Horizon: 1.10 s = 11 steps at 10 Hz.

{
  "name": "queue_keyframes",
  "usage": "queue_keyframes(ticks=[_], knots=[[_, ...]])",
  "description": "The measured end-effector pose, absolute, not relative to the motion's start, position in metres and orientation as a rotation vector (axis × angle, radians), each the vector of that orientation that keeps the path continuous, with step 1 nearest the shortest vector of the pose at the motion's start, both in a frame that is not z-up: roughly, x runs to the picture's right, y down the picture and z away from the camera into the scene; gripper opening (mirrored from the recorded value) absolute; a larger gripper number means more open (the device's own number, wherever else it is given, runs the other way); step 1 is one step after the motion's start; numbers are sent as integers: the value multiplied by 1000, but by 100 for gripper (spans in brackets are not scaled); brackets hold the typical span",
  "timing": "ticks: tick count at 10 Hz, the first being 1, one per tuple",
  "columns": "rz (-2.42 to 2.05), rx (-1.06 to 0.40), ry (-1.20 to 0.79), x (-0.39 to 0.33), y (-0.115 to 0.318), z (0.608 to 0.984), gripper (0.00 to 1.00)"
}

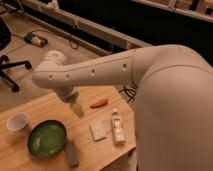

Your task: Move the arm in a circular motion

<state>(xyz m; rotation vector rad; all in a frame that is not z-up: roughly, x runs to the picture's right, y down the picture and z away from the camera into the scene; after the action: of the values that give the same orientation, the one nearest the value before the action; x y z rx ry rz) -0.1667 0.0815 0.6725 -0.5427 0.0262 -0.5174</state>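
The arm (125, 70) is a thick smooth white-cream tube with small dark holes. It reaches from the right edge leftward across the view, bends at a rounded elbow (50, 70), and turns down. Its gripper (77, 108), a small pale yellowish tip, hangs well above the wooden table (45, 107), left of an orange carrot-like piece (99, 103). It holds nothing that I can see.
On the table are a green bowl (46, 138), a white paper cup (17, 122), a grey block (72, 153), a pale sponge-like square (98, 130) and a small lying bottle (118, 128). An office chair base (10, 70) and cables lie on the floor to the left.
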Motion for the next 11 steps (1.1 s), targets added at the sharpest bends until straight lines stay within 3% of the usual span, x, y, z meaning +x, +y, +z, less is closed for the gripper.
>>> queue_keyframes(ticks=[5, 9, 11], knots=[[-834, -558, -72, -240, 154, 610, 80], [-853, -592, -114, -242, 198, 564, 80], [-799, -603, -99, -228, 201, 558, 80]])
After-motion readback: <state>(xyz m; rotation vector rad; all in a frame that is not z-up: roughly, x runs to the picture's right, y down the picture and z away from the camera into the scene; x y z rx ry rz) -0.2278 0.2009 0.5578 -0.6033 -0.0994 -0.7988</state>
